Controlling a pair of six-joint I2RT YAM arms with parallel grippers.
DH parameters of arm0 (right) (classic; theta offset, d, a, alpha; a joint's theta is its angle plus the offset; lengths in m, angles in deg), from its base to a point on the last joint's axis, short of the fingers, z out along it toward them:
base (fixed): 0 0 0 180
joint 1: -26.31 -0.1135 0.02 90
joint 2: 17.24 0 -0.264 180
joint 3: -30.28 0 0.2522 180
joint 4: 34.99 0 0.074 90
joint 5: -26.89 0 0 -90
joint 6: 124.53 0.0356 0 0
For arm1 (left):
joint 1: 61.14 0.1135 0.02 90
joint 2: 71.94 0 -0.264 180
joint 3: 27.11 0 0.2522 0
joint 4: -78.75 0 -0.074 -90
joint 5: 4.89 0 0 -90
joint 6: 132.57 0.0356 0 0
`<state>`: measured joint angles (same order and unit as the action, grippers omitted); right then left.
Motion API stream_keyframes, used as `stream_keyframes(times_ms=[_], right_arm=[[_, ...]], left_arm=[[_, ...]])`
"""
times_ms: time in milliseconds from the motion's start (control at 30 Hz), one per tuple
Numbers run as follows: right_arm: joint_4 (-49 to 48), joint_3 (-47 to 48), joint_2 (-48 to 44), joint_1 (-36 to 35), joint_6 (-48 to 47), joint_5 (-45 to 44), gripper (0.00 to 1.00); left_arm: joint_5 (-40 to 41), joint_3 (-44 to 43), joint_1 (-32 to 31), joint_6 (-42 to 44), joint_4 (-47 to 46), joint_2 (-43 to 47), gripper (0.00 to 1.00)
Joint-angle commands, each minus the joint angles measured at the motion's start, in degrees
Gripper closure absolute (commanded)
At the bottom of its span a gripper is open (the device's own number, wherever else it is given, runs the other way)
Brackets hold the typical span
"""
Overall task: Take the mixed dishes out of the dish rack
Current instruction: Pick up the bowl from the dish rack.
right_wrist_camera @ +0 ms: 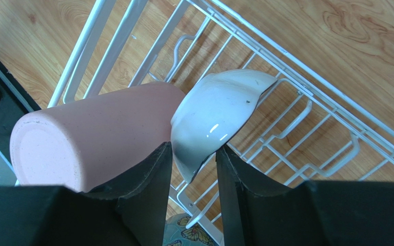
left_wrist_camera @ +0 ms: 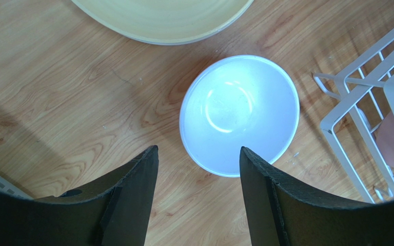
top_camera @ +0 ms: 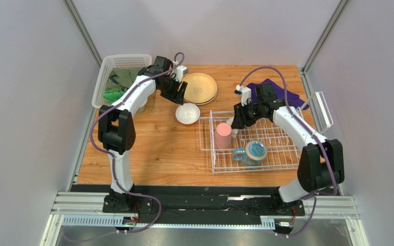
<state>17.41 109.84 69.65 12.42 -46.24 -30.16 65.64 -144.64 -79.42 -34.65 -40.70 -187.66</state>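
My right end effector (right_wrist_camera: 195,147) is pointing down into the dish rack (top_camera: 278,141), straddling a tilted bowl (right_wrist_camera: 214,113), grip uncertain; my left end effector (left_wrist_camera: 199,149) is hovering open above the white bowl (left_wrist_camera: 240,110) on the desk (left_wrist_camera: 55,77).

No words, numbers, brand names or signs can be read anywhere in these views. The nearest thing to a label is a small dark square mark in the middle of the top plate (top_camera: 200,88), in the stack just beyond the far left corner of the dish rack (top_camera: 281,147). It may be a maker's stamp, but it is too small to make out.
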Motion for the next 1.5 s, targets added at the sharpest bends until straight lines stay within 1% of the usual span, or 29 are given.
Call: stream_keyframes(times_ms=[0,133,233,267,467,567,733,1033,1467], right_arm=[[-1.28,2.23,0.73,0.35,-2.00,3.08,0.62],[-1.72,2.31,1.52,0.44,-2.62,4.66,0.68],[-1.89,1.88,1.79,0.62,-3.23,6.07,0.76],[-1.81,1.79,1.96,0.53,-3.32,6.42,0.80],[-1.89,1.26,2.23,1.50,-3.76,8.88,0.91],[-1.89,1.44,1.35,1.85,-3.85,9.50,0.94],[-1.81,2.14,-1.02,2.38,-3.59,10.47,0.97],[0.65,6.79,-1.99,4.84,-2.97,13.63,0.99],[5.05,12.77,-4.63,5.36,-4.55,11.70,1.00]], left_arm=[[-1.54,-0.21,-0.17,1.39,-1.87,3.05,0.32],[-1.81,0.40,-0.09,1.57,-1.79,3.13,0.32],[-1.98,0.93,-0.09,1.74,-1.96,3.48,0.32],[-2.07,1.02,-0.09,1.74,-2.22,3.66,0.32],[-2.51,1.28,-0.09,1.39,-2.57,3.92,0.32],[-2.60,1.55,-0.09,1.31,-2.66,4.19,0.32],[-2.42,1.90,-0.09,1.39,-2.75,4.54,0.32],[-2.42,1.46,-0.09,1.66,-2.14,5.24,0.32],[-3.91,-0.82,-0.09,1.57,-0.73,7.53,0.32]])
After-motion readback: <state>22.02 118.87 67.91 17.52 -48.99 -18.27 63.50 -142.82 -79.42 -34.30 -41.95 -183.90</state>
